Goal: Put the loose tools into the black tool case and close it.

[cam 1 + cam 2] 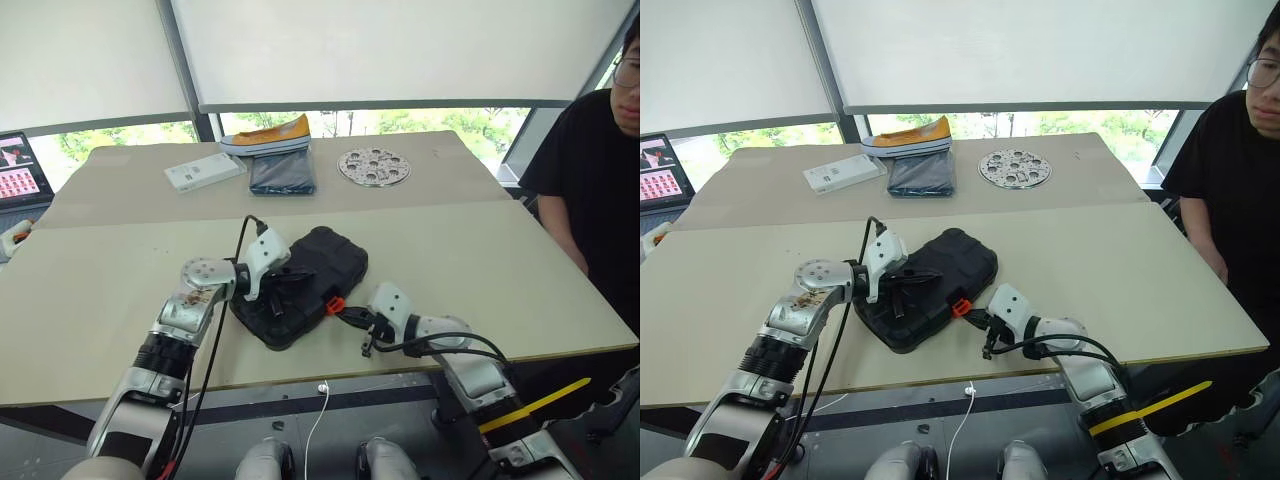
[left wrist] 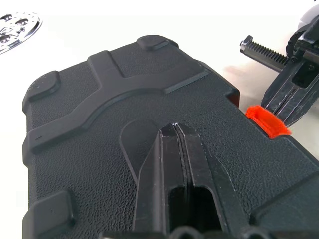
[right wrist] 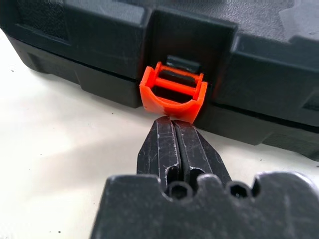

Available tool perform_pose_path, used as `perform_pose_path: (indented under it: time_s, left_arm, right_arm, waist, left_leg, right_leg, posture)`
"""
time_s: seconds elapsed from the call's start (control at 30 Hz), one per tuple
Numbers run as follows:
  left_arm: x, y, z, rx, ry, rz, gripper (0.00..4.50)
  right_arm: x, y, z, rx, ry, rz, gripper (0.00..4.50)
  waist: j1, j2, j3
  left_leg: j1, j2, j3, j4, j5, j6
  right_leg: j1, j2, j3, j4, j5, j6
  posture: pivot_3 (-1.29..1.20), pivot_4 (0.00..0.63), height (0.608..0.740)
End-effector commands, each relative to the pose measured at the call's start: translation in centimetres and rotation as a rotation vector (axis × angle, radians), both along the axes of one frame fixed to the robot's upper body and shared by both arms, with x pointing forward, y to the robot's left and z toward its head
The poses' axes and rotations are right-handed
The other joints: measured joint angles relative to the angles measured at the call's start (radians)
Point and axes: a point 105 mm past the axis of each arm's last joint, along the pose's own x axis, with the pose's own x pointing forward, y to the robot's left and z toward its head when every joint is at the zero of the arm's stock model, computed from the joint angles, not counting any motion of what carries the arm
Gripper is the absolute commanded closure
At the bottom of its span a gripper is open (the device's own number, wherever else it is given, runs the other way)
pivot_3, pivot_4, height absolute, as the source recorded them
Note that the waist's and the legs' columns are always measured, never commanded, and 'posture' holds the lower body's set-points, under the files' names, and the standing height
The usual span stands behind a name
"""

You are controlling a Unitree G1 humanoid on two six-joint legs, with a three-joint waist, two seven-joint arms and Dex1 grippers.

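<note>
- Right claw (image 3: pixel 174 122) is clenched, fingers pressed together, holding nothing, its tip right at the orange latch (image 3: pixel 173 92) and seemingly touching the lower lip.
- Left claw (image 2: pixel 175 130) is clenched too and empty, lying flat on the lid of the case (image 1: pixel 305 280), pressing on its moulded top.
- Case sits on the table (image 1: pixel 480 270) near the front edge, lid down, set at a slant: its long axis runs from near-left to far-right across the robot's front.
- Latch is on the near long side, facing the right arm, straight ahead of that claw's tip. It looks flipped open and not yet snapped over its catch.
- So the right arm is the one on the latch; the left only steadies the lid from above.
- No loose tools lie around the case, so I judge the loading done and only the latching left.
- Next move likely wants a push up and in on the latch while the left bears down.
- Risk: the tip slips off the small tab, or the case slides away.
</note>
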Motion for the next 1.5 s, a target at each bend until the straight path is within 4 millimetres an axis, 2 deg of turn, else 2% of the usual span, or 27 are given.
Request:
perform_pose_path:
  time_s: [0.03, 0.17, 0.3, 0.43, 0.53, 0.7, 0.8, 0.87, 0.93, 1.0, 1.1, 1.17, 1.33, 1.5]
  left_arm:
    - [-1.6, 0.8, -6.0, 0.088, 0.22, 0.03, 4.49]
    - [-1.9, 0.7, -6.4, 0.094, 0.245, 0.021, 4.49]
    - [-2.1, 0.9, -6.6, 0.099, 0.264, 0.025, 4.49]
    - [-2.3, 1.2, -6.7, 0.103, 0.279, 0.027, 4.49]
    - [-2.2, 1.3, -6.7, 0.103, 0.279, 0.034, 4.49]
    - [-2.1, 1.5, -6.4, 0.088, 0.26, 0.038, 4.49]
    - [-2.2, 1.3, -5.6, 0.045, 0.218, 0.017, 4.49]
    - [-2.1, 1.3, -4.3, -0.016, 0.156, 0.004, 4.49]
    - [-2.0, 2.1, -3.6, -0.052, 0.122, 0.019, 4.49]
    - [-2.1, 3.2, -3.7, -0.034, 0.108, 0.026, 4.49]
    - [-2.2, 4.3, -4.4, -0.009, 0.115, 0.047, 4.49]
    - [-2.2, 4.2, -4.5, -0.006, 0.112, 0.047, 4.49]
    - [-2.2, 3.1, -4.3, -0.019, 0.11, 0.033, 4.49]
    - [-2.3, 3.0, -4.7, -0.013, 0.121, 0.029, 4.49]
  right_arm:
    - [0.3, 1.1, 6.3, 0.148, -0.18, 0.052, 4.5]
    - [0.6, 1.3, 6.8, 0.18, -0.168, 0.054, 4.5]
    - [0.9, 1.4, 5.7, 0.158, -0.134, 0.05, 4.5]
    - [0.8, 1.7, 5.7, 0.175, -0.119, 0.057, 4.5]
    - [0.4, 1.2, 5.5, 0.16, -0.114, 0.067, 4.5]
    - [-0.6, -1.1, 6.1, 0.163, -0.104, 0.073, 4.5]
    - [-1.5, -2.1, 5.0, 0.12, -0.053, 0.075, 4.5]
    - [-2.0, -2.5, 4.1, 0.096, -0.021, 0.074, 4.5]
    - [-2.1, -2.8, 3.4, 0.079, 0.0, 0.062, 4.5]
    - [-1.9, -3.0, 2.7, 0.066, 0.015, 0.044, 4.5]
    - [-1.5, -2.4, 1.6, 0.043, 0.044, 0.04, 4.5]
    - [-1.0, -1.8, 1.2, 0.037, 0.056, 0.043, 4.5]
    - [0.0, -0.3, 1.4, 0.046, 0.046, 0.059, 4.5]
    - [0.8, 0.9, 2.1, 0.056, 0.011, 0.084, 4.5]
  waist:
    - [0.0, 0.0, 0.0]
    - [-0.003, 0.0, 0.0]
    - [-0.002, 0.0, -0.001]
    - [-0.001, 0.003, -0.005]
    - [0.0, 0.003, -0.005]
    - [0.0, 0.003, -0.006]
    - [-0.002, 0.003, -0.006]
    - [-0.003, 0.003, -0.006]
    - [-0.003, 0.003, -0.006]
    - [-0.004, 0.002, -0.005]
    - [-0.005, 0.002, -0.005]
    - [-0.004, 0.002, -0.005]
    - [0.0, 0.002, -0.005]
    - [0.0, 0.002, -0.005]
  left_leg:
    - [0.0, 0.0, 0.0, 0.0, 0.0, 0.0]
    - [0.0, 0.0, 0.0, -0.001, 0.0, 0.0]
    - [0.005, -0.001, -0.001, -0.004, 0.0, 0.0]
    - [0.008, 0.0, -0.004, -0.01, 0.0, 0.0]
    - [0.007, -0.001, -0.004, -0.01, -0.002, -0.002]
    - [0.008, -0.001, -0.004, -0.01, -0.002, -0.002]
    - [0.008, -0.001, -0.006, -0.01, -0.002, -0.002]
    - [0.009, -0.001, -0.007, -0.01, -0.003, -0.002]
    - [0.008, -0.001, -0.008, -0.011, -0.003, -0.003]
    - [0.007, -0.001, -0.007, -0.011, -0.003, -0.003]
    - [0.007, -0.001, -0.008, -0.011, -0.003, -0.003]
    - [0.007, -0.001, -0.008, -0.011, -0.003, -0.003]
    - [0.006, -0.001, -0.008, -0.011, -0.003, -0.003]
    - [0.006, -0.002, -0.007, -0.011, -0.003, -0.003]
  right_leg:
    - [0.0, 0.0, 0.0, 0.0, 0.0, 0.0]
    - [0.0, 0.0, 0.0, 0.0, 0.0, 0.0]
    - [0.001, 0.0, 0.0, -0.001, 0.0, 0.0]
    - [0.006, 0.001, -0.003, -0.01, -0.001, -0.002]
    - [0.009, 0.0, -0.003, -0.013, -0.001, -0.001]
    - [0.01, 0.0, -0.003, -0.014, -0.001, -0.001]
    - [0.01, 0.0, -0.003, -0.014, -0.001, -0.001]
    - [0.01, 0.001, -0.003, -0.014, -0.002, -0.001]
    - [0.01, 0.001, -0.003, -0.014, -0.002, -0.002]
    - [0.01, 0.001, -0.003, -0.014, -0.003, -0.002]
    - [0.01, 0.002, -0.003, -0.013, -0.003, -0.003]
    - [0.006, 0.002, -0.004, -0.014, -0.003, -0.003]
    - [0.005, 0.001, -0.004, -0.013, -0.003, -0.003]
    - [0.005, 0.001, -0.004, -0.014, -0.003, -0.003]
  posture:
    - [0.0, 0.15, 0.74]
    - [0.0, 0.15, 0.74]
    - [0.0, 0.15, 0.74]
    - [0.0, 0.15, 0.74]
    - [0.0, 0.15, 0.74]
    - [0.0, 0.15, 0.74]
    - [0.0, 0.15, 0.74]
    - [0.0, 0.15, 0.74]
    - [0.0, 0.15, 0.74]
    - [0.0, 0.15, 0.74]
    - [0.0, 0.15, 0.74]
    - [0.0, 0.15, 0.74]
    - [0.0, 0.15, 0.74]
    - [0.0, 0.15, 0.74]
